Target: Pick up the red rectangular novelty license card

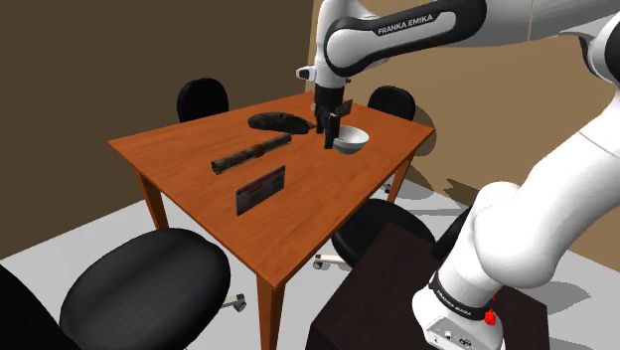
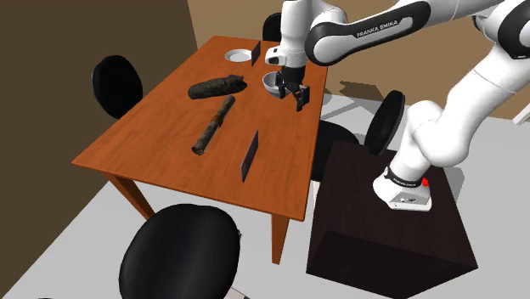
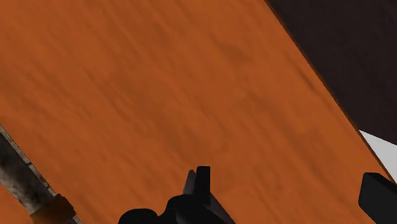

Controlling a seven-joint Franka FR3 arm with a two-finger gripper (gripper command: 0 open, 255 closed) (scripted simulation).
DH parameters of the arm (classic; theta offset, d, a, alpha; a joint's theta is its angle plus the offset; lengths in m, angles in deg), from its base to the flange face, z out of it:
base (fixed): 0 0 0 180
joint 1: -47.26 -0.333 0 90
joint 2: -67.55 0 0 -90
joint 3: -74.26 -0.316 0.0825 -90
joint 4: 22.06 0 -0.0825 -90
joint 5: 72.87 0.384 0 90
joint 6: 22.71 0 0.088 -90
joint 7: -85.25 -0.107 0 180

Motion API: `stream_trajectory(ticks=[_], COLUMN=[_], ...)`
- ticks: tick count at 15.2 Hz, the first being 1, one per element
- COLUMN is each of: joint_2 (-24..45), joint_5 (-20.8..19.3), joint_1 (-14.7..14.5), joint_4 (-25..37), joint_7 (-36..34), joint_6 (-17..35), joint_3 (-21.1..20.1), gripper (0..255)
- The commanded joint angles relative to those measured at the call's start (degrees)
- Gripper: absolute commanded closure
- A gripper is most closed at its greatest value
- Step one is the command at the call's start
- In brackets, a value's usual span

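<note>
**Observer:** Where are you hovering, and what is the hand doing?

**Arm:** I am holding my hand (image 1: 329, 129) low over the far side of the counter (image 1: 179, 149), just beside the white bowl (image 1: 350, 142). The fingers are standing apart and gripping nothing. The wrist view is looking down on bare counter, with one end of the dark stick (image 1: 250, 152) off to one side of the fingers.

**Observer:** And the card?

**Arm:** The red card (image 1: 260, 189) is standing upright on its long edge. It is on the side of the counter nearest the shoulder camera, well apart from my hand. The stick is lying to the left of the line between us. In the second exterior view the card is showing edge-on, as a thin dark sliver.

**Observer:** What is worrying you from here?

**Arm:** I am judging three risks.
- **Tipping:** The card is balancing on a narrow edge. Any sideways brush from a finger coming down off-centre is likely to tip it flat, and a flat card leaves me nothing to pinch.
- **Alignment:** My fingers need to be straddling the thin faces. If the wrist is turned along the card's length, they will close on air or shove the card toward the counter's edge.
- **The route:** Drifting left while crossing low risks clipping the stick and rolling it into the card. Swinging out carelessly risks nudging the bowl.
</note>
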Motion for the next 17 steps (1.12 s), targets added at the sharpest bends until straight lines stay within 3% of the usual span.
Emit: stream_trajectory(ticks=[1,13,17], joint_2=[3.57,24.45,26.06], joint_5=[1.06,8.97,9.39], joint_1=[-1.25,-5.45,-5.43], joint_4=[1.77,14.47,13.79], joint_7=[5.18,33.81,34.9], joint_6=[2.17,10.98,13.27], joint_3=[0.4,-2.17,-2.52], gripper=[0,0,0])
